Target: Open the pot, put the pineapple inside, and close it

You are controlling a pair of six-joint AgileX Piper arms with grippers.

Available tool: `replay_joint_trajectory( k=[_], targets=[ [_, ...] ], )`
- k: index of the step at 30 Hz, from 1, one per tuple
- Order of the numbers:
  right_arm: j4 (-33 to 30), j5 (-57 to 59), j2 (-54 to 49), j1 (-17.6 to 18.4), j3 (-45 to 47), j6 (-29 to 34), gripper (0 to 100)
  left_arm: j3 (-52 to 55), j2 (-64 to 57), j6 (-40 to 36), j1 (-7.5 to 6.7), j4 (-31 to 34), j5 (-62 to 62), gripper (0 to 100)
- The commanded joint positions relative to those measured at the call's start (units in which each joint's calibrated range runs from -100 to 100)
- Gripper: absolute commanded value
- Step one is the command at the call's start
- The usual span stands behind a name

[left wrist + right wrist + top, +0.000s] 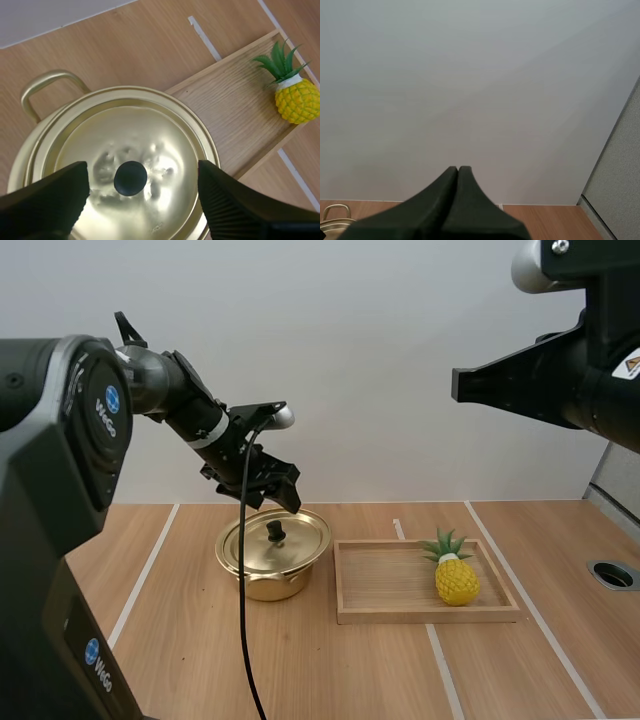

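Note:
A gold pot [272,562] stands on the wooden table with its lid [255,540] on and a black knob [275,531] at the centre. My left gripper [275,502] hangs just above the knob, open. In the left wrist view its fingers [47,197] stand wide apart on either side of the knob [130,178], above the lid [150,130]. A yellow pineapple [455,577] with green leaves stands at the right end of a wooden tray [390,580], right of the pot. My right gripper [458,385] is high at the right, shut [458,171] on nothing.
The tray [235,105] lies close against the pot's right side, with the pineapple [296,100] at its far end. White tape lines run across the table. A round hole [612,574] sits near the table's right edge, beside a grey panel.

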Motion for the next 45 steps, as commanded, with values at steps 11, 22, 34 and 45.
replay_joint_trajectory(
  k=[11,22,34,45],
  targets=[
    [-0.47,1.19,-0.07,-0.24,-0.32,0.14,0,0.20,0.46,0.17,-0.23,0.49,-1.09,100],
    [-0.47,1.78,-0.07,-0.24,-0.32,0.14,0,0.20,4.90,0.17,-0.23,0.49,2.53,100],
    [-0.47,1.78,-0.07,-0.24,-0.32,0.14,0,0.20,7.45,0.17,-0.23,0.49,1.77,100],
    [-0.47,2.15,-0.07,-0.24,-0.32,0.14,0,0.20,7.45,0.88,-0.23,0.49,0.86,100]
  ],
)
